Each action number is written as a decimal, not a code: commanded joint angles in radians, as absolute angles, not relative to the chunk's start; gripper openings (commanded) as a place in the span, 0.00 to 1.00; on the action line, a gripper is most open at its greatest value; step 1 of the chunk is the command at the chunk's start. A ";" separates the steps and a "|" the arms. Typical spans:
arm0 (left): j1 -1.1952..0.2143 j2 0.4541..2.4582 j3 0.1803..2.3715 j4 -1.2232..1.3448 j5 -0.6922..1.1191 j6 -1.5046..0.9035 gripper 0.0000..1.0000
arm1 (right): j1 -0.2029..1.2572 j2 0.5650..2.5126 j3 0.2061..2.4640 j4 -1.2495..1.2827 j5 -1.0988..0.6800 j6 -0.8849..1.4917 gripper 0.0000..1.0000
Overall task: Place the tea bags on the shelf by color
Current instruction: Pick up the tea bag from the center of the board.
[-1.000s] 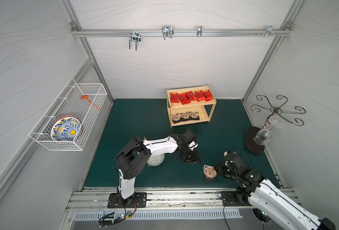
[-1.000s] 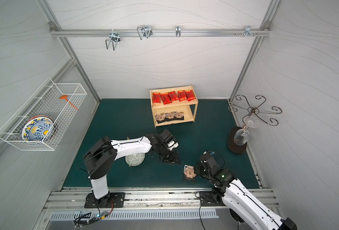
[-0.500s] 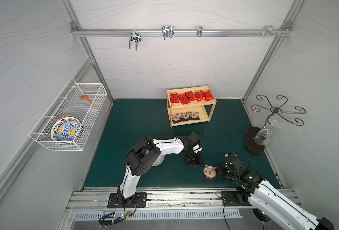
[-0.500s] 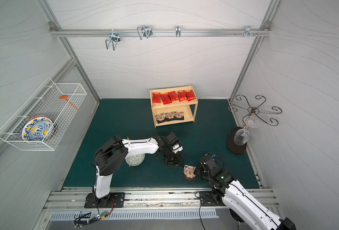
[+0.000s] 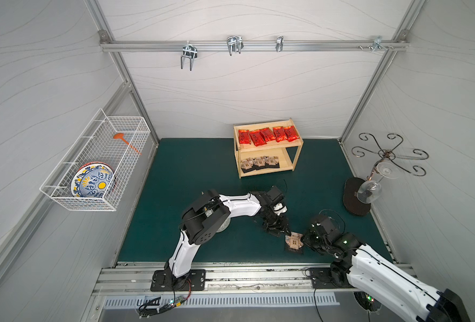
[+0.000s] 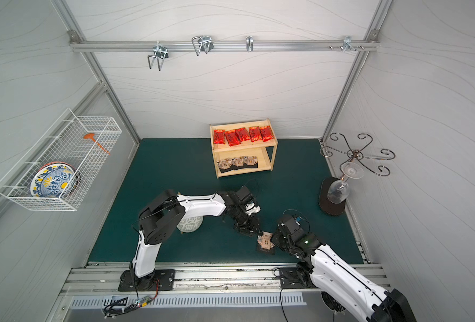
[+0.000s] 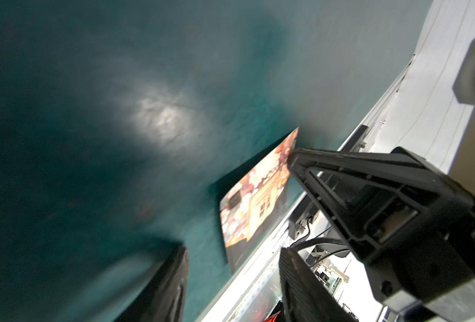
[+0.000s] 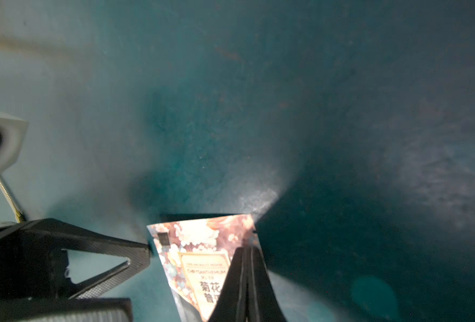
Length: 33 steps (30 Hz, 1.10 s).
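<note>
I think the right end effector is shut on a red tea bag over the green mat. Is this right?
One thing is wrong: the colour. The tea bag in the right end effector is not red; it is black-edged with a tan patterned picture, as the right wrist view shows. The rest holds: the end effector is shut on it, over the green mat.

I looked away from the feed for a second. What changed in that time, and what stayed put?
The left gripper, jaws apart, has swung toward the right arm; one fingertip now sits at the edge of the loose tea bag. The right gripper has pinched shut on that bag, which is about where it was. The shelf, its five red tea bags and three tan ones are unchanged.
</note>
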<state>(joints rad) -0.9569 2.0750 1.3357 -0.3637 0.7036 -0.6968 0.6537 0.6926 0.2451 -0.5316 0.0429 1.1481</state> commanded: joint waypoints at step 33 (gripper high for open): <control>-0.967 2.192 1.399 -0.310 0.720 -0.701 0.00 | 0.656 0.637 0.230 -0.554 0.069 1.132 0.08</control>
